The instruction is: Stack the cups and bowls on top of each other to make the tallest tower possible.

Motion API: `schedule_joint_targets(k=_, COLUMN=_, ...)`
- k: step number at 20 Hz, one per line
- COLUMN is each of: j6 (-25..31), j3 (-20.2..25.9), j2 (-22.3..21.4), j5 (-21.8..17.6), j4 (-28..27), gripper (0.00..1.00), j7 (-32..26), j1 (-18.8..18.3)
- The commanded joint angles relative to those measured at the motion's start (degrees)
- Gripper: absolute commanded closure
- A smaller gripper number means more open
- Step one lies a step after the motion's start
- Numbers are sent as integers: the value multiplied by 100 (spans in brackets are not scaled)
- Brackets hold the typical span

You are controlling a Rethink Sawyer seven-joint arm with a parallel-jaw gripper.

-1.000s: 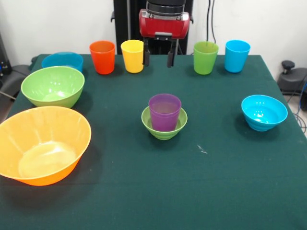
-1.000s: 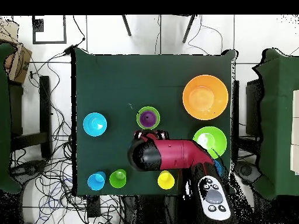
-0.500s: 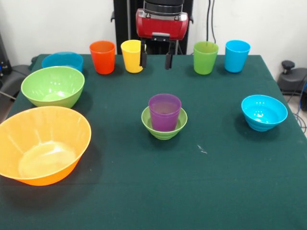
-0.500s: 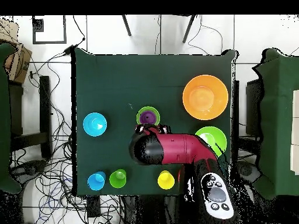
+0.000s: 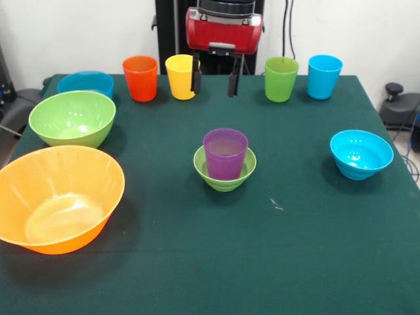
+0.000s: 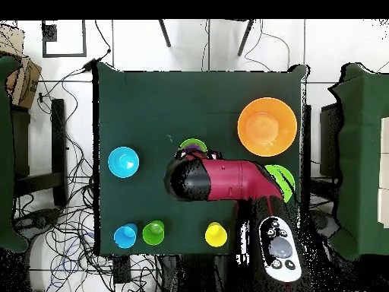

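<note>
— Where is there free room on the worktop (image 5: 295,262)?

— The whole lower band of the front view is bare green cloth, and so is the stretch between the purple cup (image 5: 225,153) and the small blue bowl (image 5: 361,153) at right centre. The large orange bowl (image 5: 58,197) stands on the table at the left.

— And the far edge?

— Crowded: orange cup (image 5: 140,78), yellow cup (image 5: 182,77), green cup (image 5: 281,79) and light blue cup (image 5: 325,76) in a row along the top, with the medium blue bowl (image 5: 86,83) and medium green bowl (image 5: 72,118) at upper left.

— The gripper (image 5: 213,77)?

— High in the upper middle, jaws apart and empty, between the yellow and green cups. The purple cup stands upright in the small green bowl (image 5: 224,174) at frame centre.

— The room?

— White wall behind; overhead, cables on a pale floor (image 6: 53,220).
</note>
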Motion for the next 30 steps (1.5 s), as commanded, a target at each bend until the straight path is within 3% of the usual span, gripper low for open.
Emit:
schedule_joint_targets(k=1, j6=802, j3=9, j2=424, j5=242, j4=-580, gripper=0, j7=751, j1=365)
schedule_joint_targets(k=10, j6=11, j3=-250, j2=366, j5=669, j4=130, gripper=0, j7=1390, j1=749)
schedule_joint_targets(k=14, j6=-154, j3=-340, j2=489, j5=750, j4=107, gripper=0, j7=1440, j1=877)
schedule_joint_targets(k=17, j6=-97, j3=-269, j2=510, j5=765, j4=36, gripper=0, j7=1316, j1=801)
schedule_joint_targets(k=19, j6=-45, j3=-107, j2=527, j5=743, j4=-9, gripper=0, j7=1050, j1=564)
schedule_joint_targets(k=22, j6=-317, j3=106, j2=953, j5=645, j4=-244, gripper=0, j7=820, j1=310)
schedule_joint_targets(k=30, j6=-335, j3=125, j2=1041, j5=685, j4=-304, gripper=0, j7=952, j1=357)
